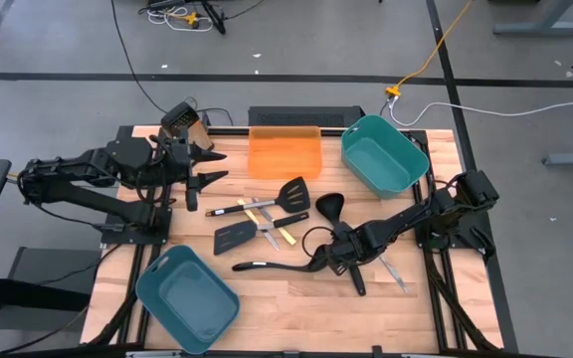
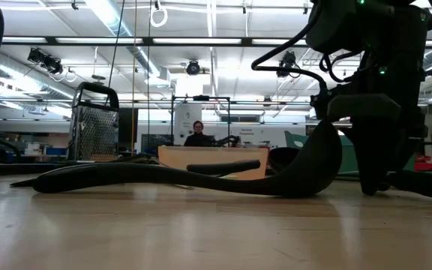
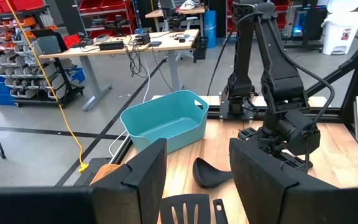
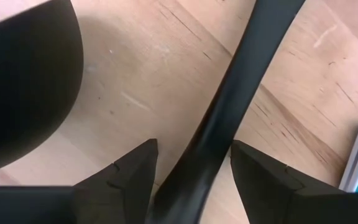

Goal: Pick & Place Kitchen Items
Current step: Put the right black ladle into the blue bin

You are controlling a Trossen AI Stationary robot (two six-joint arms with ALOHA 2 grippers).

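Right up against the right wrist camera is a black ladle handle (image 4: 229, 118), running between the right pincer (image 4: 191, 165), whose fingers are spread apart either side of it, not clamped yet. That ladle (image 1: 282, 265) lies flat on the tabletop (image 1: 366, 308), near the middle-front, handle by the pincer. Looks like stiff, light plastic, probably a bit slick, so I'd grab the handle close to the bowl to stop it swinging. Left pincer (image 1: 212, 169) hangs open at the back left, waiting. Spatulas (image 1: 237, 237) and silver cutlery (image 1: 394, 272) are close by.
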